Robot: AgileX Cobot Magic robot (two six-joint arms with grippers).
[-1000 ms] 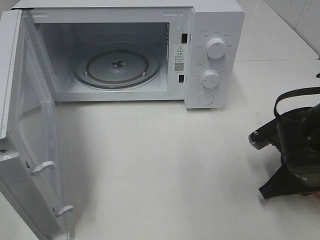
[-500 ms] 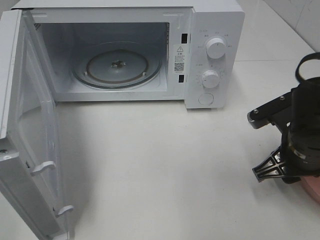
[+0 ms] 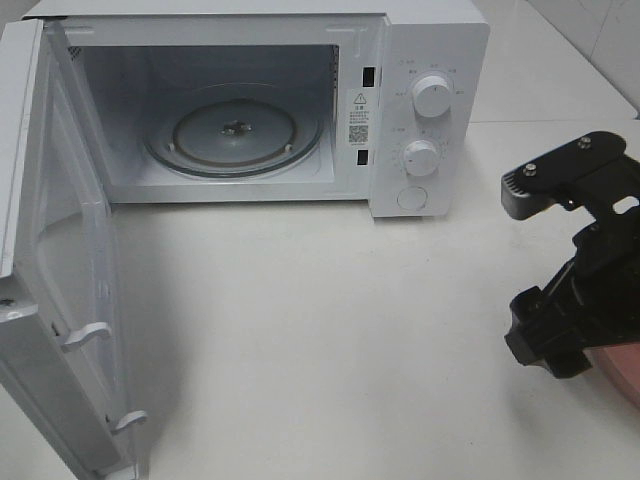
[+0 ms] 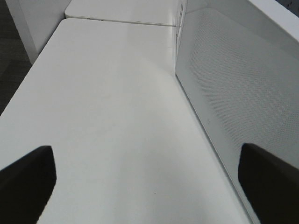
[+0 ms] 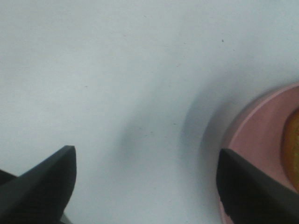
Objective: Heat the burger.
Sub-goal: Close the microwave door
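Microwave [image 3: 420,110] cavity unblocked, open door [image 3: 60,300] bounding left, tabletop [image 3: 320,320] bare

A white microwave [image 3: 300,100] sits on a white table [image 3: 330,340], its door [image 3: 55,300] white as well and, in the left wrist view, covered in a fine dotted mesh pattern. The clear glass turntable [image 3: 235,130] shows grey against the pale cavity. Two white dials [image 3: 432,96] and a white round button [image 3: 412,198] mark the control panel, beside a white label with a black code. The right arm is black. A pink plate [image 5: 261,140] carries a sliver of golden-orange burger [image 5: 293,149].
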